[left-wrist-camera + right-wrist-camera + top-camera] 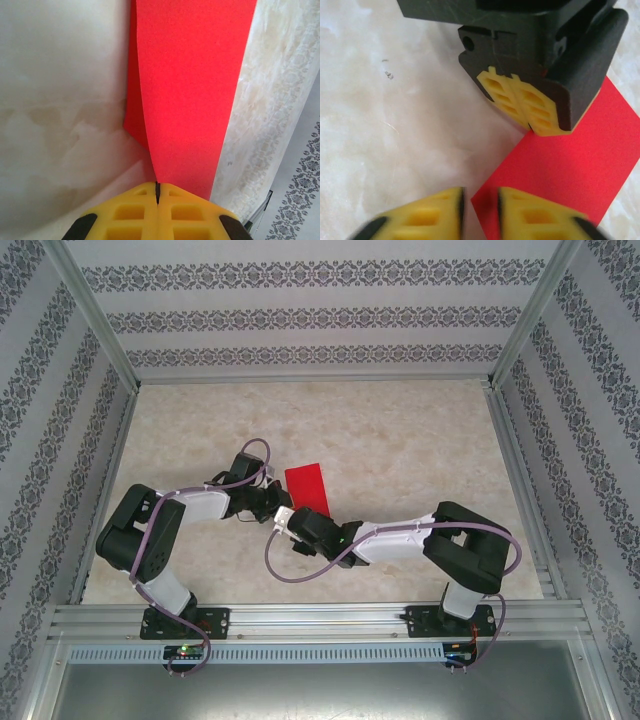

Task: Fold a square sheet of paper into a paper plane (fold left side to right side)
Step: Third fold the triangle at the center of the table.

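Closest to us, the left gripper (157,186) is clenched on the left long edge of the square sheet of paper (307,487) (lying as a doubled red strip on the table (420,440)). Its long axis runs straight away from that grip. Just right, the right gripper (480,197) sits at the strip's near left corner, jaws narrowly apart; it does not pinch the paper yet. Both grippers meet along this left long edge.
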You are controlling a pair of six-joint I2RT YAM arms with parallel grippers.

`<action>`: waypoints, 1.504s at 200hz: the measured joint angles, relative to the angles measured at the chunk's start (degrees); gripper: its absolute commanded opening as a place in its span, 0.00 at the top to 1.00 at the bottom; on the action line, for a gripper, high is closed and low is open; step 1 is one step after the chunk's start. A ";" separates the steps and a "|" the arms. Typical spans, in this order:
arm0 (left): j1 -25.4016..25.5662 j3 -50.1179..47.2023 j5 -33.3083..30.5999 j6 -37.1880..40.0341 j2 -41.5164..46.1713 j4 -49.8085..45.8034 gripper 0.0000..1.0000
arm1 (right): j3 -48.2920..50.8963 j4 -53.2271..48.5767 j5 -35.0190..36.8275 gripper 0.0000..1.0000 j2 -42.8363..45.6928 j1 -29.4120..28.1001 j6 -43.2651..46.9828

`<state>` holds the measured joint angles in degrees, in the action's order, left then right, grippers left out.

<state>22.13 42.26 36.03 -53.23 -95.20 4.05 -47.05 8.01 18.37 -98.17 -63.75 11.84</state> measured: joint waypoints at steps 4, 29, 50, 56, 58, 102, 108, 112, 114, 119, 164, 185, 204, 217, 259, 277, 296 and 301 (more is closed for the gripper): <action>0.00 0.04 0.00 0.04 0.00 -0.02 1.00 | 0.00 0.00 0.07 0.96 0.00 0.00 -0.50; 0.00 0.44 -0.09 0.50 0.00 -0.70 0.92 | -0.11 -0.17 0.00 1.00 0.00 0.15 -0.07; 0.00 1.20 -1.40 2.12 0.17 -3.26 0.74 | -0.17 -0.98 -1.38 1.00 0.20 1.05 -0.31; 0.00 1.49 -2.16 3.13 0.48 -4.42 0.68 | -0.17 -1.42 -1.88 1.00 0.42 1.44 -0.59; 0.00 1.55 -2.34 2.99 0.57 -4.66 0.66 | -0.17 -1.55 -2.21 1.00 0.48 1.57 -0.68; -0.72 5.22 -8.28 8.59 7.17 -14.45 0.59 | -0.17 -3.85 -8.13 1.00 2.97 5.22 -3.13; -0.96 5.95 -8.52 9.29 7.76 -15.02 0.62 | -0.17 -4.00 -8.98 1.00 3.23 5.66 -3.48; -1.22 6.49 -8.66 9.86 8.02 -15.41 0.65 | -0.17 -4.13 -9.51 1.00 3.34 5.95 -3.67; -1.25 6.67 -8.70 9.94 8.04 -15.45 0.66 | -0.17 -4.17 -9.81 1.00 3.43 6.08 -3.85; -1.33 7.41 -8.70 10.60 8.04 -15.78 0.69 | -0.20 -4.37 -10.60 1.00 3.58 6.43 -4.17; -1.62 17.14 -4.44 14.97 -1.57 -15.98 0.84 | -0.61 -5.27 -16.83 1.00 3.74 9.05 -7.28; -1.62 21.55 -2.05 16.72 -8.37 -15.65 0.86 | -1.33 -5.46 -19.30 1.00 3.72 9.79 -8.61; -1.55 24.94 -0.42 18.05 -13.64 -15.63 0.88 | -2.08 -5.64 -21.38 1.00 3.45 10.51 -9.94; -1.51 26.93 0.26 18.82 -16.59 -15.67 0.89 | -2.64 -5.66 -23.15 1.00 3.04 11.19 -10.91; -1.46 29.90 0.92 20.85 -21.22 -16.50 0.93 | -3.65 -5.88 -28.26 1.00 1.99 14.36 -14.62; -1.46 30.14 0.87 21.49 -22.21 -17.07 0.95 | -3.82 -6.01 -30.91 1.00 1.49 16.70 -16.68; -1.46 30.34 1.29 21.88 -22.51 -17.09 0.96 | -4.09 -5.86 -33.94 1.00 0.17 19.96 -19.23; -1.46 30.36 1.33 21.99 -22.51 -17.09 0.96 | -4.15 -5.81 -34.67 1.00 -0.26 20.81 -19.82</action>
<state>20.67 72.62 37.36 -31.24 -117.71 -13.04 -51.20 2.20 -16.29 -98.43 -42.94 -7.99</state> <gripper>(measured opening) 0.069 0.037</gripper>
